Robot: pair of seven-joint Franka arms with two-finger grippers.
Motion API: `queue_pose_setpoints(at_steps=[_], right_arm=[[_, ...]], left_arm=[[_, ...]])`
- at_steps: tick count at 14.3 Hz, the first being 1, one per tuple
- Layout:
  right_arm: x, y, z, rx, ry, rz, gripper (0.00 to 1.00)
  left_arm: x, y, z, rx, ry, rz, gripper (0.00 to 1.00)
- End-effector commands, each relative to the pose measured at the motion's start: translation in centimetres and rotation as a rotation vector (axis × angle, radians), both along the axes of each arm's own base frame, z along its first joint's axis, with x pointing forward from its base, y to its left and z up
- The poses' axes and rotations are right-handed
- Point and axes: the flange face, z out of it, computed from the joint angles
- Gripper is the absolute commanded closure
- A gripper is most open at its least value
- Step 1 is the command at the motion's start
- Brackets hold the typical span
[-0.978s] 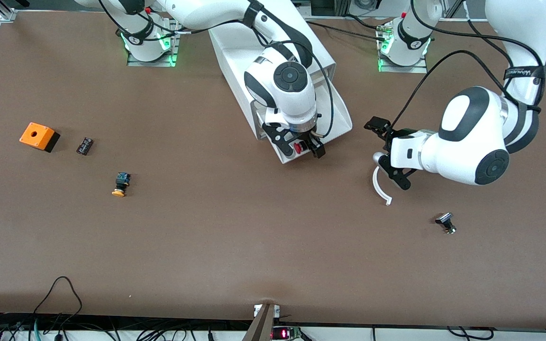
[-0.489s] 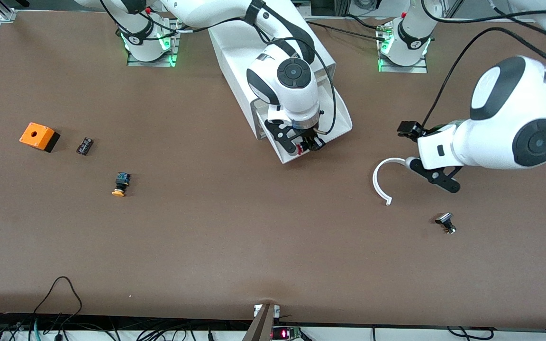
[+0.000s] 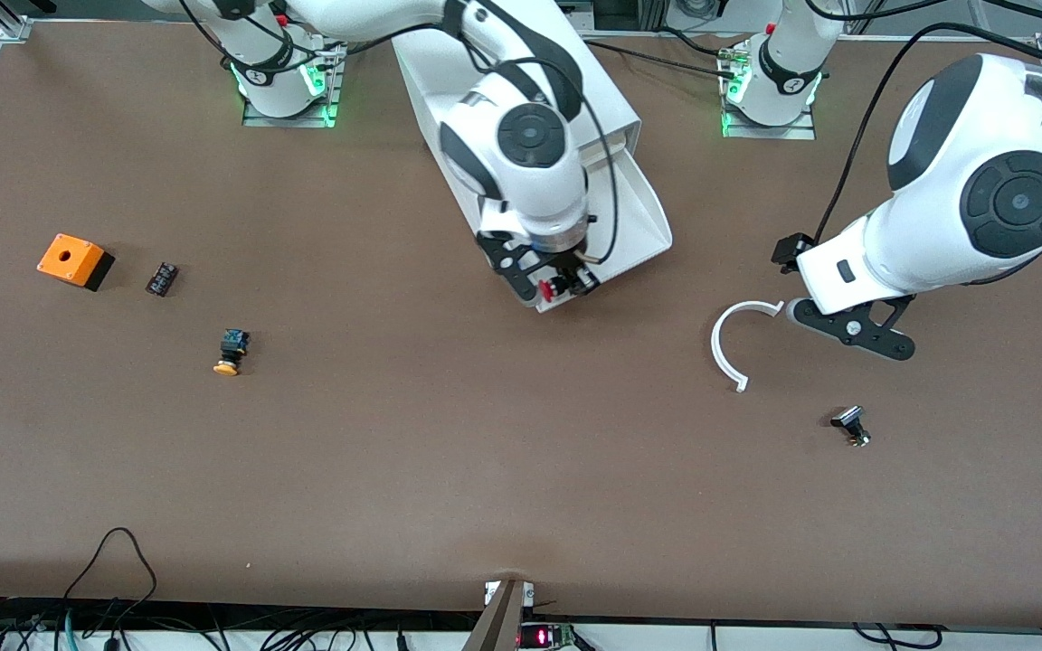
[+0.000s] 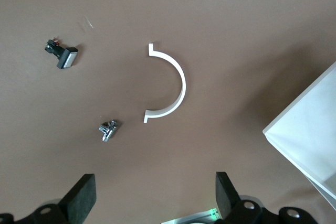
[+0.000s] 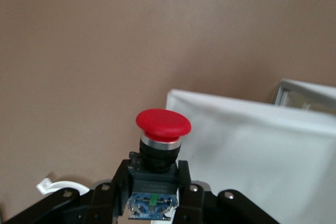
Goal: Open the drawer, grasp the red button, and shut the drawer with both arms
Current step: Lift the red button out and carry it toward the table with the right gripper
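Note:
The drawer (image 3: 643,212) stands pulled out of the white cabinet (image 3: 611,99), toward the front camera. My right gripper (image 3: 562,286) is over the drawer's front end, shut on the button (image 3: 546,289). In the right wrist view the button's red cap (image 5: 163,123) stands above the fingers (image 5: 119,182), which clamp its black body, with the white drawer (image 5: 252,150) beside it. My left gripper (image 3: 797,282) hangs open over the table toward the left arm's end. In the left wrist view its gripper (image 4: 152,198) holds nothing between its fingers.
A white curved piece (image 3: 727,348) lies under the left gripper, with a small black part (image 3: 849,423) nearer the front camera. Toward the right arm's end lie an orange box (image 3: 74,259), a small dark component (image 3: 161,278) and a yellow-capped button (image 3: 230,351).
My right gripper has shut on the red button in the drawer and shifted slightly with it. The left arm has swung away from the drawer toward its own end of the table.

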Motion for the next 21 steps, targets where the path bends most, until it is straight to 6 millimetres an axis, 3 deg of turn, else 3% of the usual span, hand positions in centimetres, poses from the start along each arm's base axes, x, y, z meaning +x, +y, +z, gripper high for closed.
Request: queue_pose_setpoints(at_steps=[1,3,6,9,12,13,15,17,19,21], right_arm=[[3.7,-6.8,4.9,0.051,0.005,0.195,1.00],[5.6,-11.4,3.5,-0.016,0.038,0.441,1.00],[9.2,-19.3,1.0,-0.096,0.043,0.666,1.00],[10.6,-27.2,-2.0,-0.140,0.075,0.843,1.00],[10.7,-34.4,-6.4,-0.153,0.002,1.024,1.00],[10.9,-36.5,-8.0,-0.163,-0.025,1.076,1.00],[10.9,-39.7,-10.6,-0.181,-0.040,1.086,1.00],[10.3,-41.7,-13.5,-0.191,-0.038,1.075,1.00],[9.3,-42.7,-16.4,-0.192,-0.070,1.073,1.00],[8.8,-43.4,-18.8,-0.200,-0.076,1.076,1.00]], left_arm=[[1.7,1.1,-0.1,-0.001,-0.018,0.032,0.00],[1.9,1.4,-0.2,-0.005,-0.016,0.043,0.00],[2.1,1.6,-1.1,-0.040,-0.048,0.136,0.00],[-0.6,-0.3,-2.8,-0.013,-0.090,0.292,0.00],[-2.9,-2.8,-7.4,-0.002,-0.180,0.456,0.00],[-3.7,-4.9,-9.1,-0.015,-0.199,0.498,0.00],[-4.6,-7.5,-12.2,-0.037,-0.230,0.626,0.00],[-5.6,-9.5,-16.0,-0.084,-0.261,0.700,0.00],[-6.8,-11.6,-19.0,-0.133,-0.284,0.801,0.00],[-8.4,-14.6,-20.3,-0.132,-0.268,0.864,0.00]])
